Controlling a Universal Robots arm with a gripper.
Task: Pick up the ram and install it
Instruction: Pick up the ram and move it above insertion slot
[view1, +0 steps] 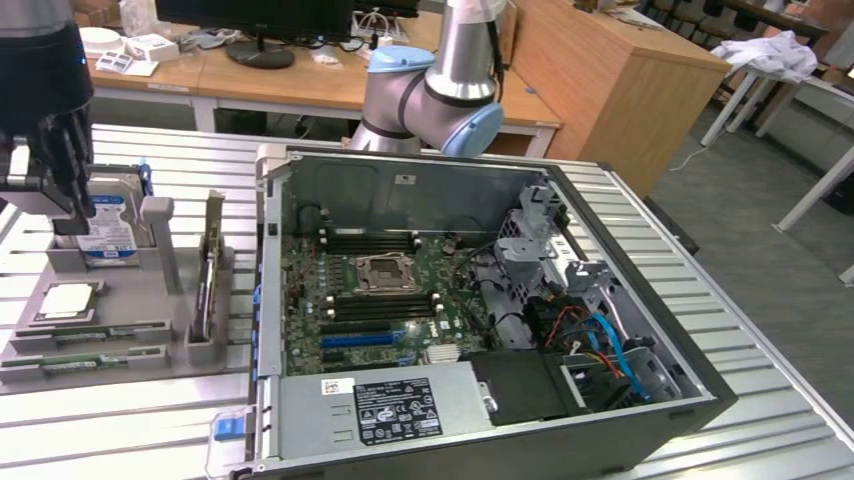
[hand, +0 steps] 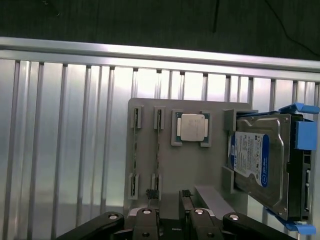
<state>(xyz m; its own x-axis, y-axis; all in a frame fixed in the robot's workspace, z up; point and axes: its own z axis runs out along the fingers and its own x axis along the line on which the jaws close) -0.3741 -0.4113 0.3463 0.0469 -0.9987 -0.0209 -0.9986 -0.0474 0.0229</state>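
Note:
Two ram sticks lie edge-up in slots of the grey holder (view1: 174, 300) at the exterior view's left: one ram stick (view1: 94, 333) and a second (view1: 83, 362) in front of it. In the wrist view the ram sticks (hand: 158, 150) (hand: 135, 155) are thin green strips on the holder (hand: 165, 170). My black gripper (view1: 47, 195) hangs above the holder's far end, near the hard drive, well above the sticks. Its fingertips (hand: 152, 196) stand apart, and the gripper (hand: 169, 200) is open with nothing between them.
The holder also carries a blue-labelled hard drive (hand: 260, 160), a CPU (hand: 192, 127) and an upright card (view1: 207, 270). The open PC case (view1: 641, 300) lies on the slatted metal table, its motherboard showing black memory slots (view1: 374, 242) around the CPU socket (view1: 384, 273).

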